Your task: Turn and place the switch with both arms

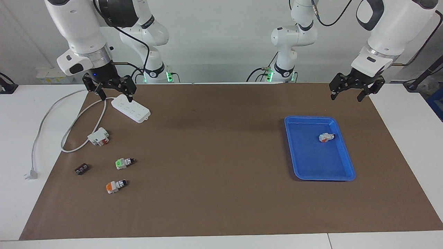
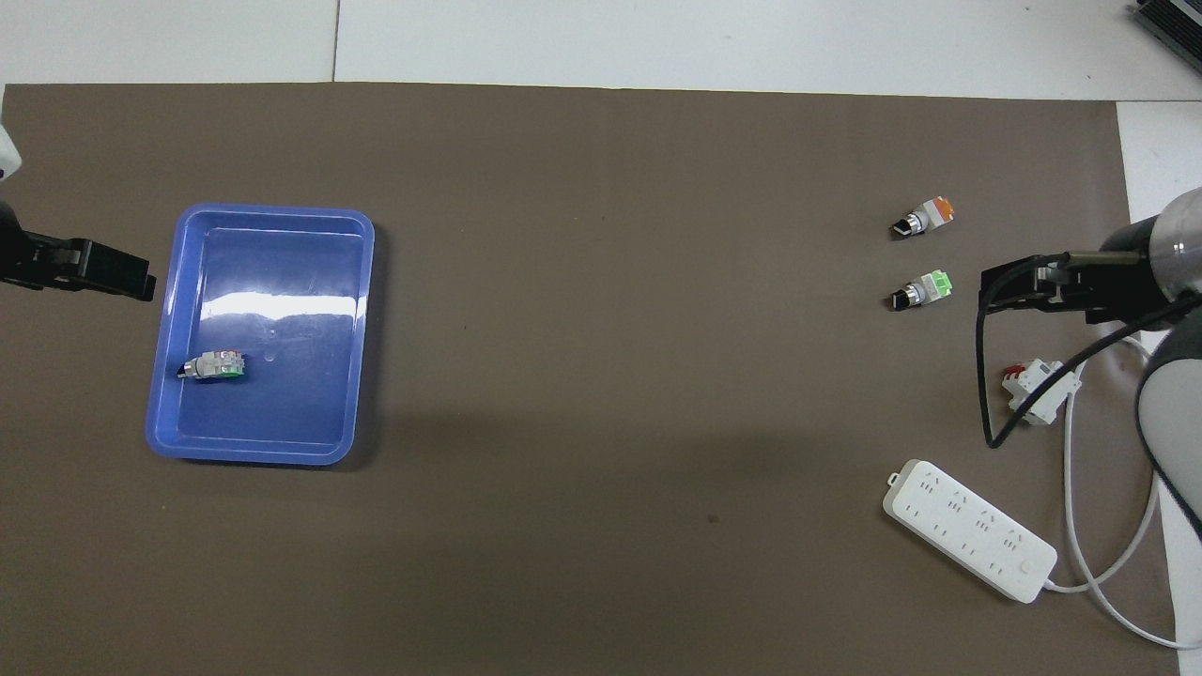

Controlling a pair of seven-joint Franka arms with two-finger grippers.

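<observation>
The switch [image 1: 124, 162] with the bright green end lies on its side on the brown mat toward the right arm's end of the table; it also shows in the overhead view [image 2: 922, 291]. My right gripper [image 1: 117, 98] is open and empty, up over the mat, apart from the switch; in the overhead view it [image 2: 997, 286] is beside the switch. My left gripper [image 1: 346, 98] is open and empty, up over the mat beside the blue tray [image 1: 311, 155], as the overhead view [image 2: 131, 277] also shows.
A switch with an orange end [image 1: 116, 186] lies farther from the robots than the green one. A white-and-red breaker [image 1: 98, 136], a power strip [image 1: 130, 108] with its cable, and a small black part [image 1: 81, 169] lie nearby. The tray [image 2: 282, 394] holds one small part [image 2: 214, 366].
</observation>
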